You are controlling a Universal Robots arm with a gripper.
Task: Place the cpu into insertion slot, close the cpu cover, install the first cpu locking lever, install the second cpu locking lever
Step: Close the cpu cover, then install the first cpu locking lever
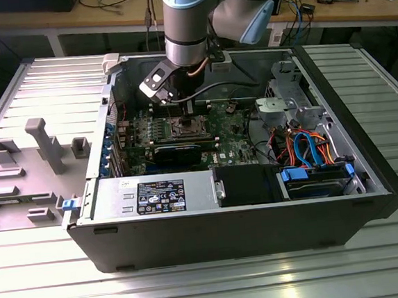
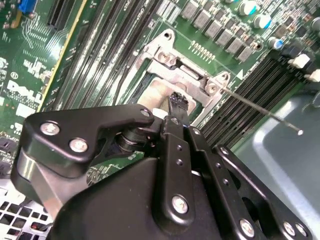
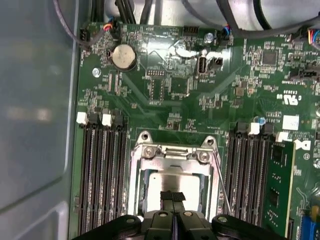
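The silvery cpu cover (image 3: 170,154) lies down over the insertion slot (image 1: 183,128) on the green motherboard. The dull silver top of the cpu (image 3: 159,181) shows through its cut-out. In both wrist views my gripper (image 3: 172,196) hangs just above the cpu's middle, its two black fingers (image 2: 178,98) pressed together with nothing between them. In the exterior view the gripper (image 1: 184,112) stands straight over the socket. A thin wire locking lever (image 3: 222,185) runs along one side of the socket, and its free end (image 2: 299,132) sticks out, raised, over the memory slots.
Black memory slots flank the socket, with one green memory stick (image 3: 277,185) fitted. A coin battery (image 3: 123,56) sits beyond. The case holds a black heatsink bar (image 1: 178,153), a power supply (image 1: 154,195) and a cabled drive cage (image 1: 310,146). Grey fixtures (image 1: 38,145) stand outside it.
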